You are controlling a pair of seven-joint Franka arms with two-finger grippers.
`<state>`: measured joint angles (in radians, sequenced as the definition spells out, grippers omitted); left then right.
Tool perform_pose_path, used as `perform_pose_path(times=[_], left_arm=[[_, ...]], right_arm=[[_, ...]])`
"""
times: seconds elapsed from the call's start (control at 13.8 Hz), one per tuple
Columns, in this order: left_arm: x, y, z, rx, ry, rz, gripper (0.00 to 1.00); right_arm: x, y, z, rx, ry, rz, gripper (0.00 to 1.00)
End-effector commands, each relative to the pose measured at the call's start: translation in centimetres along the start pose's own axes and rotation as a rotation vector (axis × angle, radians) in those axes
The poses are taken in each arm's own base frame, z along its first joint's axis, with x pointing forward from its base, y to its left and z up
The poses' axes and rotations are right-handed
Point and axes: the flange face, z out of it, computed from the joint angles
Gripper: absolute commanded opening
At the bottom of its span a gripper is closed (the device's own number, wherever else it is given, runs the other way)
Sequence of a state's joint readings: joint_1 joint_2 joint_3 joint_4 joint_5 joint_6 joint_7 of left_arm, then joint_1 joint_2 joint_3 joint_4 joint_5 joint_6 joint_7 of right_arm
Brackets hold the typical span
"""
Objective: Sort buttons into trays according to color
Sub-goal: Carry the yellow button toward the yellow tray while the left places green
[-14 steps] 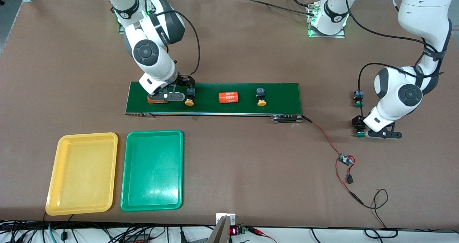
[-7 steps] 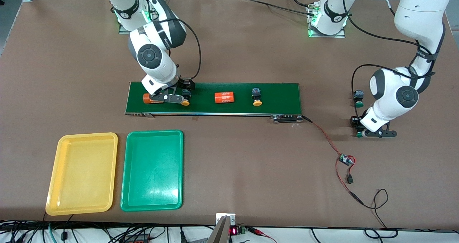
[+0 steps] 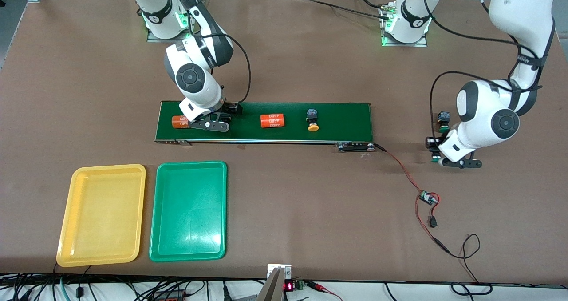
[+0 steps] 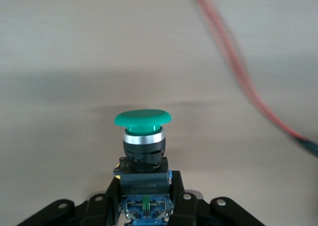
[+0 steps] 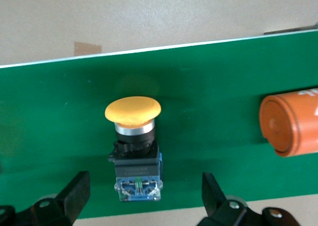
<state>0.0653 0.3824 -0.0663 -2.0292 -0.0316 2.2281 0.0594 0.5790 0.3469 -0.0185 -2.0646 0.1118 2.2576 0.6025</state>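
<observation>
**Left fingers clamp a green button; right fingers stand wide over a yellow one**

Front view: the brown counter [image 3: 310,212] carries a long dark-green conveyor belt [image 3: 346,119]. The right gripper [image 3: 222,122] sits low over the belt at the right arm's end, just beside an orange cylinder printed "4680" [image 3: 179,121]. A second orange cylinder [image 3: 271,120] lies mid-belt, and next to it, toward the left arm's end, stands a yellow-capped push-button [image 3: 313,119]. Off the belt, at the left arm's end of the counter, the left gripper [image 3: 437,152] is raised above the counter with a green-capped push-button [image 3: 435,160] in it; another green-capped button [image 3: 442,119] sits farther from the camera. The shallow yellow plastic tray [image 3: 66,212] and the shallow green plastic tray [image 3: 156,212] lie side by side, nearer the camera than the belt, both holding nothing.

Left wrist view: the black fingers [image 4: 110,202] press both sides of the green button's [image 4: 143,119] black-and-blue body, gripping it above the counter. A red wire [image 4: 233,62] crosses the counter.

Right wrist view: the fingers [image 5: 74,191] stand wide, well apart from a second yellow-capped button [image 5: 133,111] lying between them on the belt, untouched. The orange cylinder's end [image 5: 285,124] shows beside it.
</observation>
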Motion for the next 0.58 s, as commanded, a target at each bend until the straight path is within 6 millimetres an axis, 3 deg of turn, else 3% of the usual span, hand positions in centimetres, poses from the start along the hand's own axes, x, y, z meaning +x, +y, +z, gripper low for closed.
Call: perform_pose_path(times=[0.0, 0.07, 0.22, 0.29, 0.36, 0.51], left_arm=[[-1.1, 6.0, -2.5, -0.072, -0.033, 0.061, 0.24], [-1.6, 9.2, -2.2, -0.080, -0.049, 0.107, 0.24], [-2.8, 15.6, -1.6, -0.087, -0.061, 0.108, 0.24], [-3.4, 18.2, -1.6, -0.089, -0.063, 0.099, 0.24], [-3.9, 20.2, -1.4, -0.094, -0.059, 0.089, 0.24], [-6.0, 26.3, 0.3, -0.107, -0.039, 0.031, 0.25]], right_arm=[[-0.2, -0.1, 0.5, -0.004, 0.012, -0.001, 0.93], [0.0, 0.1, 0.6, -0.006, 0.010, 0.002, 0.65], [0.5, 0.6, 0.5, -0.002, 0.011, 0.016, 0.35], [0.6, 0.6, 0.2, 0.001, 0.013, 0.020, 0.25], [0.9, 0.8, 0.0, 0.002, 0.018, 0.023, 0.19], [2.5, 1.7, -1.3, 0.013, 0.045, 0.034, 0.11]])
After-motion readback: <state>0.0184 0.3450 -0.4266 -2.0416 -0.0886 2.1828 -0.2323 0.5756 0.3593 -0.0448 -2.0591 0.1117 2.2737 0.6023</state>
